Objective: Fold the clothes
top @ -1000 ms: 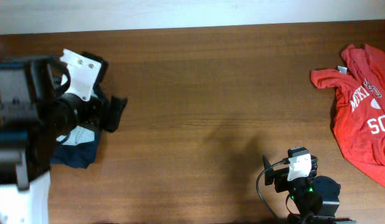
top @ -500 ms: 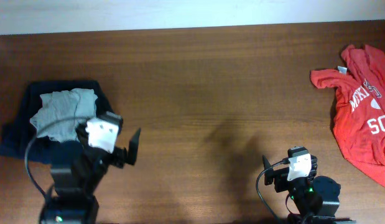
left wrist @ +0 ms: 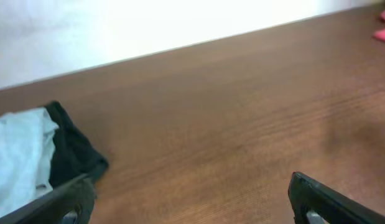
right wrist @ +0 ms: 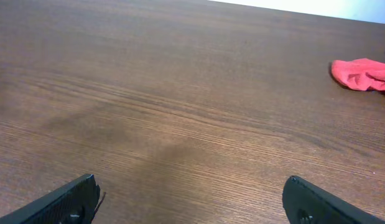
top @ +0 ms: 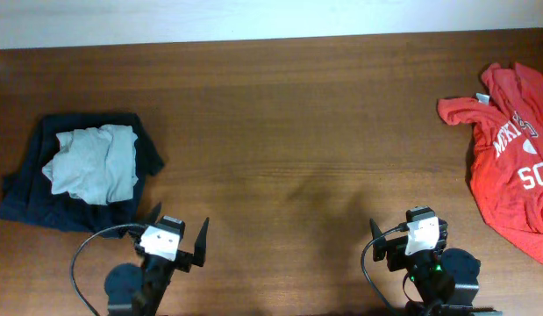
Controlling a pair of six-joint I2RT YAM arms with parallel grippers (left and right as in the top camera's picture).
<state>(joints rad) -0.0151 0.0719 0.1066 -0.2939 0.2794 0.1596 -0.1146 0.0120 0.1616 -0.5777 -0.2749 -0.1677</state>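
The pale teal T-shirt (top: 94,162) lay bundled on the navy garment (top: 25,197) at the table's (top: 280,132) left end. My left gripper (top: 176,226) and right gripper (top: 411,226) both gaped wide, holding nothing. I judged the fold loose, so the sound course was giving those 2 stacked pieces a wide berth.

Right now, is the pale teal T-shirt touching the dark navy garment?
Touching. The overhead view shows the pale teal T-shirt lying bunched on top of the dark navy garment, with no gap.
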